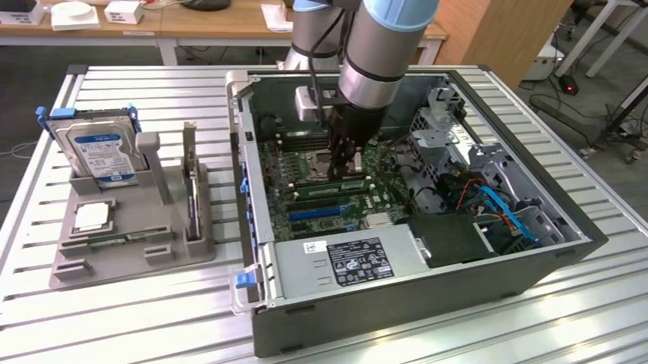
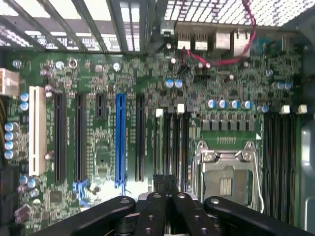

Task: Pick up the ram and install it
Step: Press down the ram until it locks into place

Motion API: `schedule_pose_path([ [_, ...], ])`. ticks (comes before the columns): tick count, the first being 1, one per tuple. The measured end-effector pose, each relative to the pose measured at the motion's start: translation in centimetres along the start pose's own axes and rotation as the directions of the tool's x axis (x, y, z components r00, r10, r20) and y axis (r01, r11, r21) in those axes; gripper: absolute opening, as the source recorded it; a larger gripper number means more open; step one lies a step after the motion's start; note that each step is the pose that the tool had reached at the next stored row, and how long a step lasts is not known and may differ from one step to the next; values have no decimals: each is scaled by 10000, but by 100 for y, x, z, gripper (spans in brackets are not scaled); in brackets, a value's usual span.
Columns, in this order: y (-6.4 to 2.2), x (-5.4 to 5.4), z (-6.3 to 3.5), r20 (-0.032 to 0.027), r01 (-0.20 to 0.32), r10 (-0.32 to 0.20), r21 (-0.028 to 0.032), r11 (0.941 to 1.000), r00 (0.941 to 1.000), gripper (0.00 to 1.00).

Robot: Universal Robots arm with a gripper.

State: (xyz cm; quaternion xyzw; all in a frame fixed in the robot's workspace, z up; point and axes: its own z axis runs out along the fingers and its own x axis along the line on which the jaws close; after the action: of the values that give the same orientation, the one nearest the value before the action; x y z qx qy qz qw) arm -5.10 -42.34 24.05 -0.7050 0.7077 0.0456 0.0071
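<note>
I am looking down at a slatted metal table (image 1: 121,318), its ribbed silver bars catching bright glare. Beyond it, at twelve o'clock in the exterior view, wooden desks (image 1: 202,26) are standing on a dark floor, with cables trailing at three o'clock.

An open computer case (image 1: 405,303) is lying on its side, dark grey steel with blue plastic clips along its edge. Inside, a green circuit board (image 1: 335,197) is showing, studded with tiny parts, next to a silver power supply box (image 1: 344,262) with a white label.

At nine o'clock from the case, a grey plastic holder (image 1: 132,250) is sitting on the table. It is carrying a silver hard drive (image 1: 102,152) with a blue-white label, a small square silver chip (image 1: 91,218), and one ram stick (image 1: 191,171) standing on edge, thin and upright.

My arm (image 1: 375,68), a smooth grey cylinder, is reaching straight down into the case. Its black gripper (image 1: 345,155) is hovering low over the board, fingers (image 2: 162,206) pressed together. In the wrist view, the tips are empty, directly above the black memory slots (image 2: 172,142) beside the silver processor socket (image 2: 226,177). A blue slot (image 2: 120,142) and a white slot (image 2: 34,130) are running parallel farther along.
</note>
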Motion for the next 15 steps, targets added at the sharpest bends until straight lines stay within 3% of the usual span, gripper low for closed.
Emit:
schedule_pose_path([
  [15,-96,-1,-5,0,0,0,0,10000,10000,9],
])
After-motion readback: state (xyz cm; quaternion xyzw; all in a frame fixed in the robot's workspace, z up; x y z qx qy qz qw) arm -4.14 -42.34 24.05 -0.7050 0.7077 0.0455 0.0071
